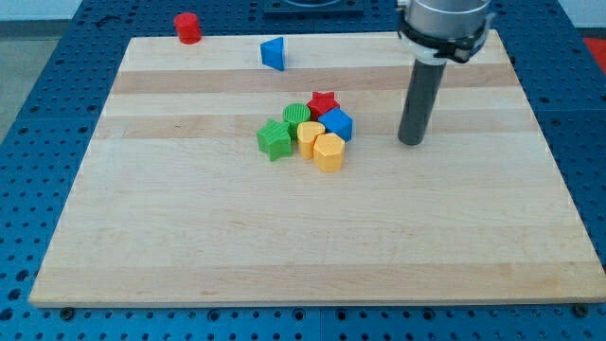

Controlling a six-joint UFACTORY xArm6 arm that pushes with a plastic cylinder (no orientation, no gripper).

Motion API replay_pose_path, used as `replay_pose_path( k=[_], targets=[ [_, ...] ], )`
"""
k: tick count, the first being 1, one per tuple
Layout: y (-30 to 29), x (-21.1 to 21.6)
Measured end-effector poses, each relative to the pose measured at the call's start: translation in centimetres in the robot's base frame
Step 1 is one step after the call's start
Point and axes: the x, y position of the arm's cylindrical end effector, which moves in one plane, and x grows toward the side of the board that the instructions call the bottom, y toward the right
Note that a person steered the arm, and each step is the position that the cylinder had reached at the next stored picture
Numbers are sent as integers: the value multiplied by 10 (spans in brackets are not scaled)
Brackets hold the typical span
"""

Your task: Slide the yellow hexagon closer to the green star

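Note:
The yellow hexagon (329,152) sits at the lower right of a tight cluster near the board's middle. The green star (275,139) is at the cluster's left, about one block width from the hexagon. Between them lies a second yellow block (309,136), rounded in shape. My tip (411,141) rests on the board to the right of the cluster, roughly level with the hexagon and well apart from it, touching no block.
In the cluster are also a green round block (296,115), a red star (324,102) and a blue block (338,124). A blue triangle (274,53) and a red cylinder (187,27) stand near the top edge of the wooden board (189,237).

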Motion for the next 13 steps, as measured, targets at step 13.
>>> replay_pose_path(
  k=[13],
  targets=[
    [-300, -14]
  ],
)
